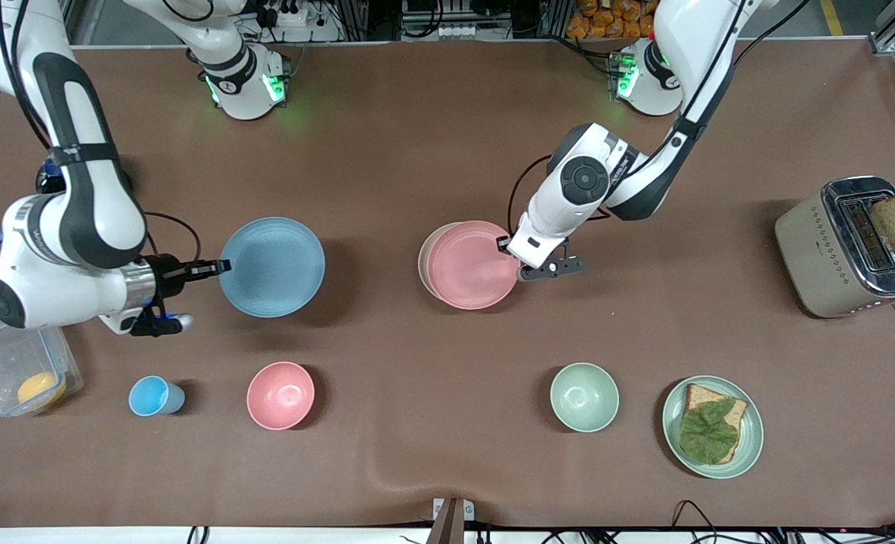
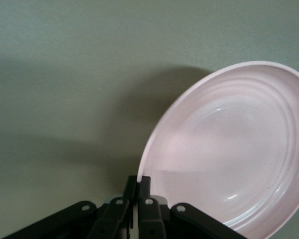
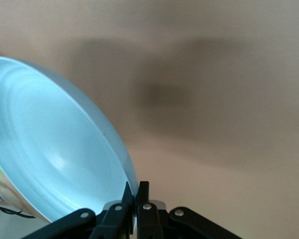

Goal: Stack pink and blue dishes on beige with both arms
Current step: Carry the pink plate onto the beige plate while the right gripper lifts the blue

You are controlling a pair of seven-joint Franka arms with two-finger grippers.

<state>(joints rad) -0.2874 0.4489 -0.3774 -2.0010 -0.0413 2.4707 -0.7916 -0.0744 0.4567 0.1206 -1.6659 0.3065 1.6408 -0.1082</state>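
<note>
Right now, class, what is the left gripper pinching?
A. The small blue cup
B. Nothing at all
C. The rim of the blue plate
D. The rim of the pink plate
D: the left gripper is shut on the rim of the pink plate, which is over the beige plate.

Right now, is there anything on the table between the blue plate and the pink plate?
No. The front view shows only bare brown table between the blue plate and the pink plate, each pinched at its rim by a pincer.

Pink plate [image 1: 472, 266], blue plate [image 1: 272, 266], beige plate [image 1: 424, 259], brown table [image 1: 417, 151].
</note>
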